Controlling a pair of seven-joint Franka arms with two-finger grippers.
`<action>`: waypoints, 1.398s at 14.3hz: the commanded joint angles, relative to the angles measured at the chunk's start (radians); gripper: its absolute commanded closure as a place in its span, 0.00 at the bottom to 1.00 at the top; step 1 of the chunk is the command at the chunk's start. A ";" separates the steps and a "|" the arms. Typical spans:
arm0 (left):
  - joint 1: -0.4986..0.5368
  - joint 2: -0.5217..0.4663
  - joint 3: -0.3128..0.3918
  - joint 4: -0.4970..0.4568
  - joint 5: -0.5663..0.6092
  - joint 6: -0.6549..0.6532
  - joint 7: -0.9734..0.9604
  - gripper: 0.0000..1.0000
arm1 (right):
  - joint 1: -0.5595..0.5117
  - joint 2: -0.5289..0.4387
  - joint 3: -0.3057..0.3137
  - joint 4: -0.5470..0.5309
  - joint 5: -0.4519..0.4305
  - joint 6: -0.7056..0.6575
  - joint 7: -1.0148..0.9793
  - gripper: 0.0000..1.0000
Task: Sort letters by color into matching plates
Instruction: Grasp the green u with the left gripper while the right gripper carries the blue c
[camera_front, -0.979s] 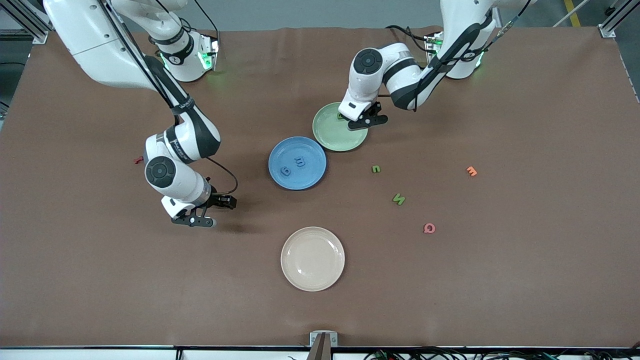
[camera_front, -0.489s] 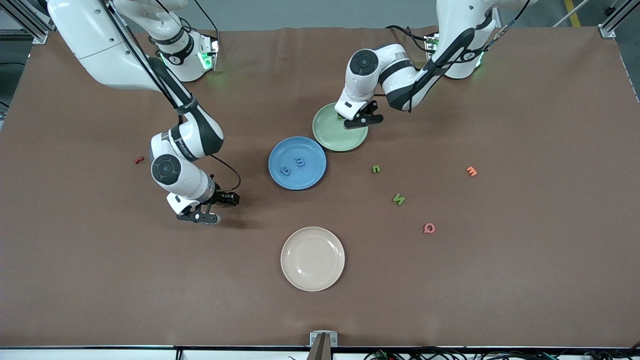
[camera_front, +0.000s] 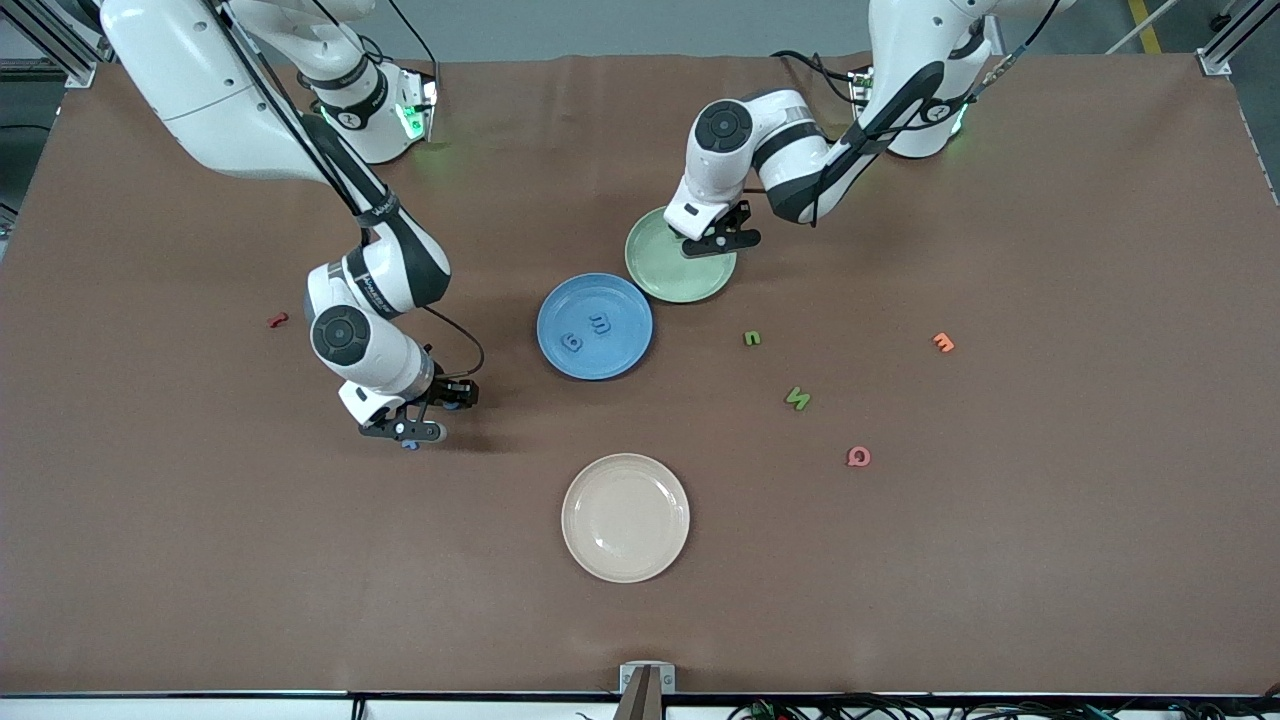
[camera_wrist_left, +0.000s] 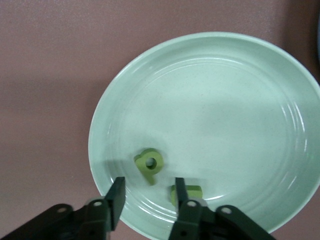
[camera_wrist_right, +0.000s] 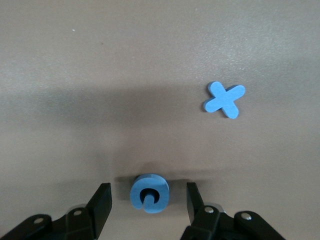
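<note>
Hanging low over the green plate (camera_wrist_left: 210, 80), the left gripper (camera_wrist_left: 148, 196) has parted jaws, holding nothing; two green letters (camera_wrist_left: 149, 165) lie in that plate beside the fingertips. Jaws apart, the right gripper (camera_wrist_right: 147, 201) straddles the blue c (camera_wrist_right: 149, 193) on the table (camera_front: 1000, 560), the blue x (camera_wrist_right: 225, 99) near it. Blue g (camera_front: 571, 342) and m (camera_front: 600, 324) lie in the blue plate (camera_front: 560, 310).

I see two blue letters (camera_front: 586, 333) lying flat in the blue plate (camera_front: 560, 357), two green ones (camera_wrist_left: 150, 165) in the green plate (camera_front: 665, 275) — a blue c (camera_wrist_right: 150, 193), x (camera_wrist_right: 225, 99) and two green letters (camera_front: 775, 368) on the table.
</note>
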 joint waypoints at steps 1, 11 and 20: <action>0.015 0.011 -0.001 0.022 0.003 0.002 0.000 0.11 | 0.009 0.006 -0.014 -0.007 -0.027 0.011 0.011 0.37; 0.187 -0.008 0.052 0.112 0.005 -0.025 0.141 0.09 | 0.017 0.006 -0.014 -0.005 -0.027 0.008 0.031 0.67; 0.173 0.110 0.124 0.195 0.179 -0.021 0.133 0.08 | 0.060 -0.005 -0.002 0.071 -0.024 -0.148 0.164 0.95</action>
